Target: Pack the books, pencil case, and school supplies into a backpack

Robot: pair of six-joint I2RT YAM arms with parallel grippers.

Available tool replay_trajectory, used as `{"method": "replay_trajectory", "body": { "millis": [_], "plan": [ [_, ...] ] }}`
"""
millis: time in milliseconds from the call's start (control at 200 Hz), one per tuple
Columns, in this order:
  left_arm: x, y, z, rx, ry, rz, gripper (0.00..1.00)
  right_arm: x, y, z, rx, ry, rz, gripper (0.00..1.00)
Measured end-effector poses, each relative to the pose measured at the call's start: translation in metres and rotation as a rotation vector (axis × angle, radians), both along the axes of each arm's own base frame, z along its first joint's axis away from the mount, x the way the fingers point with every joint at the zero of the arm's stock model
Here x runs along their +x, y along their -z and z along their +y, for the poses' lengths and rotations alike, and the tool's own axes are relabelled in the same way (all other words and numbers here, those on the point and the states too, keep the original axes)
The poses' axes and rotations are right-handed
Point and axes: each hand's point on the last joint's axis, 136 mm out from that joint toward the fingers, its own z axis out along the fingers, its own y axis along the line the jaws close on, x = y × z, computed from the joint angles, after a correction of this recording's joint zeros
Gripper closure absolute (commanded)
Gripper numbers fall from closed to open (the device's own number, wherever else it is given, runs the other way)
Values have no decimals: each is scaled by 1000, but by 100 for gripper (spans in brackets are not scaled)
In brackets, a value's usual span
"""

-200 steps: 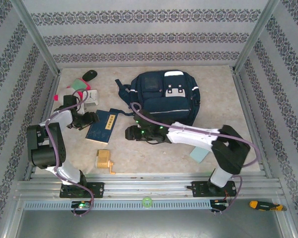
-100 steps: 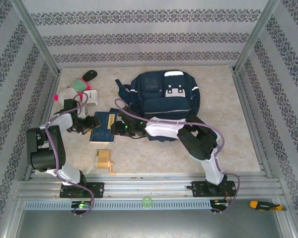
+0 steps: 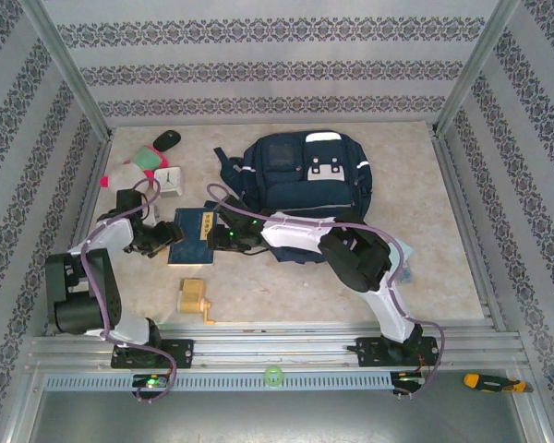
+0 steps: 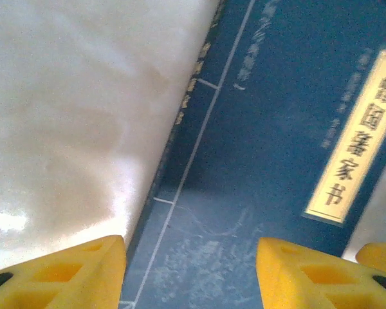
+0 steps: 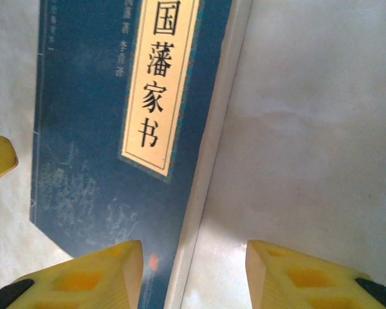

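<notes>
The dark navy book (image 3: 192, 236) with a gold title label lies flat on the table, left of the backpack (image 3: 305, 185). My left gripper (image 3: 166, 235) is open low over the book's left edge; in the left wrist view its fingers (image 4: 64, 273) straddle the spine of the book (image 4: 276, 129). My right gripper (image 3: 223, 238) is open at the opposite edge; in the right wrist view the gripper (image 5: 193, 277) spans the page edge of the book (image 5: 96, 129). The yellow-orange sharpener (image 3: 196, 300) stands nearer the front. The pencil case is partly hidden behind the right arm.
A white square clock (image 3: 171, 180), a pink-and-green plush toy (image 3: 148, 159) and a black object (image 3: 168, 138) lie at the back left. Patterned walls close in the table on three sides. A screwdriver (image 3: 485, 380) lies on the front rail.
The right arm swung left from the table's middle to the book's right edge, covering part of the pencil case. The left gripper closed in on the book's left edge.
</notes>
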Motion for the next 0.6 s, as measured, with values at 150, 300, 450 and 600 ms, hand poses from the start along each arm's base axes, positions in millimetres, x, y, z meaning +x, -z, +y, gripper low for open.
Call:
{"method": "replay_trajectory", "body": {
  "millis": [150, 300, 450, 600],
  "plan": [
    [0, 14, 0, -7, -1, 43, 51, 3, 5, 5, 6, -9, 23, 56],
    [0, 13, -1, -13, 2, 40, 54, 10, 9, 12, 33, -14, 35, 71],
    [1, 12, -8, -57, 14, 32, 55, 14, 12, 10, 35, -5, 48, 84],
    [-5, 4, -14, -87, 21, 5, 55, 20, 11, 7, 39, 4, 50, 91]
  ]
}}
